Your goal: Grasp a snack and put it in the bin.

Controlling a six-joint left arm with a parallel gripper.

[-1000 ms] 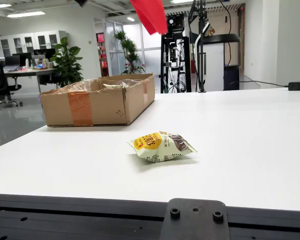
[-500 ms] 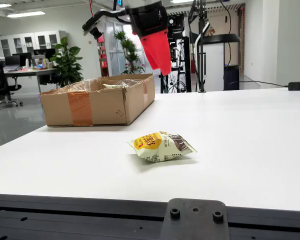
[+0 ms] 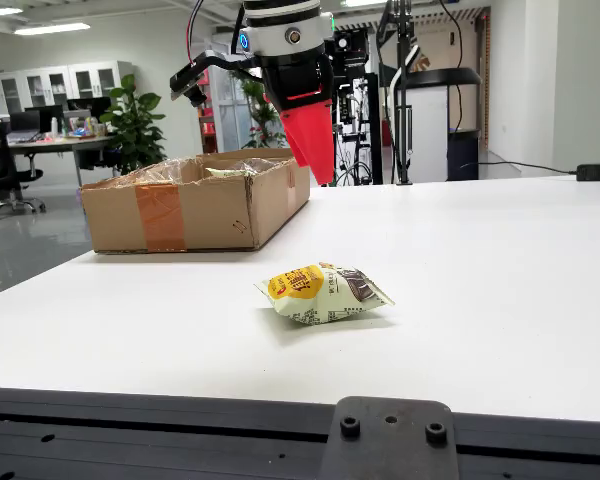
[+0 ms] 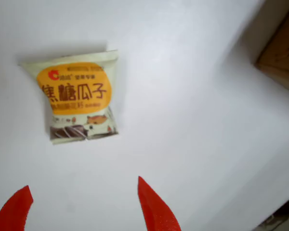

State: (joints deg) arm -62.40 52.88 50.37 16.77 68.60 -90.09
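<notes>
Hanging above the white counter (image 3: 500, 260) beside the cardboard bin (image 3: 195, 205), the red gripper (image 4: 84, 209) had its jaws spread and empty, lined up toward the snack packet (image 4: 77, 101).

From the side, the snack (image 3: 323, 293) lies on the table (image 3: 500, 290), the box (image 3: 195, 200) behind, to its left.

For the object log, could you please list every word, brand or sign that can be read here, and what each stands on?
"焦糖瓜子": large brown characters on the orange patch of the snack packet, in the view that rides on the pincer.
Small dark brown line with a red "C" logo above them: too blurred to read.
Fine print below the large characters: too small to read.
Cardboard box: no readable text.
</notes>
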